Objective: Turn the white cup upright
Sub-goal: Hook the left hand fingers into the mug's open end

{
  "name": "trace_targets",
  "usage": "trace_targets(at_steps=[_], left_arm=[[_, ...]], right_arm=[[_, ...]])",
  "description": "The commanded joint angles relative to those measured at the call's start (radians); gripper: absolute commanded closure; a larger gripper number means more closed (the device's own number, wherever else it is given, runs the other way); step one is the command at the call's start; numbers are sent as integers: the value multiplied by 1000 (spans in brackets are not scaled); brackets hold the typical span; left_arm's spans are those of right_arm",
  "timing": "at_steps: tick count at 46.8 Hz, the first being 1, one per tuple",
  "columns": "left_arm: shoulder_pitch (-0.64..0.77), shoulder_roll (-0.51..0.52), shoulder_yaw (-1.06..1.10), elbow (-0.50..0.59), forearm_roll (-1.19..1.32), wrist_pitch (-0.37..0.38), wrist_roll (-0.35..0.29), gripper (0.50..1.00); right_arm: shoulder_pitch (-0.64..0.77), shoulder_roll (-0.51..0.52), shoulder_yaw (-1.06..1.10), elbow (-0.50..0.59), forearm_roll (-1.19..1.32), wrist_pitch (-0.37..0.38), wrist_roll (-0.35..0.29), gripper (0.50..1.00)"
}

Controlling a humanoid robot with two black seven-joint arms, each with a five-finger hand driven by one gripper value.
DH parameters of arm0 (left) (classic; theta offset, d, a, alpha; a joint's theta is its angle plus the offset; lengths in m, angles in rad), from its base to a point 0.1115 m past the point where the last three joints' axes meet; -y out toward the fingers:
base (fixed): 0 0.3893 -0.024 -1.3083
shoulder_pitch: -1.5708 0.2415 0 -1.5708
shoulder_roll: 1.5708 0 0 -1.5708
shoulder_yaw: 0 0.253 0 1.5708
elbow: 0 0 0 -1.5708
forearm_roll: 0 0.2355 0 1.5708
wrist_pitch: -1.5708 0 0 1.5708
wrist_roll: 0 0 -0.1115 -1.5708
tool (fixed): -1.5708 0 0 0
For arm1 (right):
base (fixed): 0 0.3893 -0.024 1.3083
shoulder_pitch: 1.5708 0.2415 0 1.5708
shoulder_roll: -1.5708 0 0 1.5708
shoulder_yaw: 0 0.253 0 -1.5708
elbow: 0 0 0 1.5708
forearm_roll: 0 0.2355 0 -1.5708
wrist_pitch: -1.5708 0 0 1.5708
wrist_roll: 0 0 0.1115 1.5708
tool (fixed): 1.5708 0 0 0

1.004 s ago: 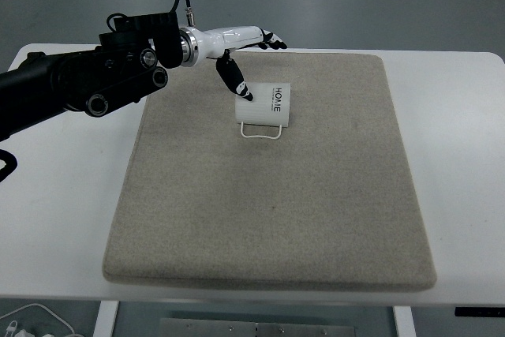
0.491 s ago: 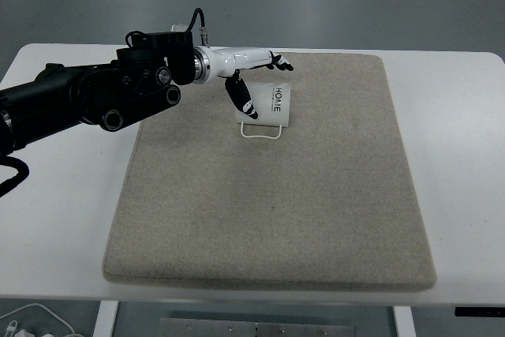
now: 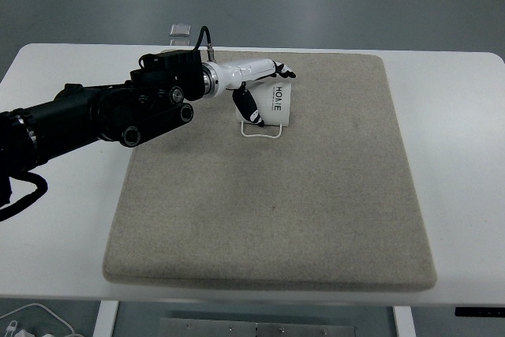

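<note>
Lying between the left hand's [image 3: 256, 84] fingers [image 3: 249, 106]: white cup [image 3: 272, 106].

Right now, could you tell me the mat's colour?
Beige-grey, plain; the top view shows the mat.

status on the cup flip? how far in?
Done: the left hand has reached the white cup at the far end of the beige mat, fingers over its top and thumb at its left side. In hand: lowering the open hand around the cup; no grip yet. Left: the flip itself; the cup looks not yet upright, handle toward the camera.

Left hand [image 3: 256, 84] outstretched, fingers spread.
</note>
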Motion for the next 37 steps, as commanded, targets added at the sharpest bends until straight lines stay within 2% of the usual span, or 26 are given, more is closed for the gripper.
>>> trace_targets(at_steps=[1, 9, 14, 24, 34, 37], left_arm=[[5, -1, 0, 0, -1, 0, 0, 510], [6, -1, 4, 0, 1, 0, -2, 531], [8, -1, 6, 0, 1, 0, -2, 619], [8, -1, 11, 0, 3, 0, -2, 688], [10, -1, 26, 0, 1, 0, -2, 849], [10, -1, 26, 0, 1, 0, -3, 917]], right_arm=[[0, 0, 0, 0, 1, 0, 0, 570], [0, 0, 0, 0, 1, 0, 0, 570], [0, 0, 0, 0, 0, 0, -2, 570], [0, 0, 0, 0, 1, 0, 0, 570], [0, 0, 0, 0, 0, 0, 0, 570], [0, 0, 0, 0, 1, 0, 0, 570]])
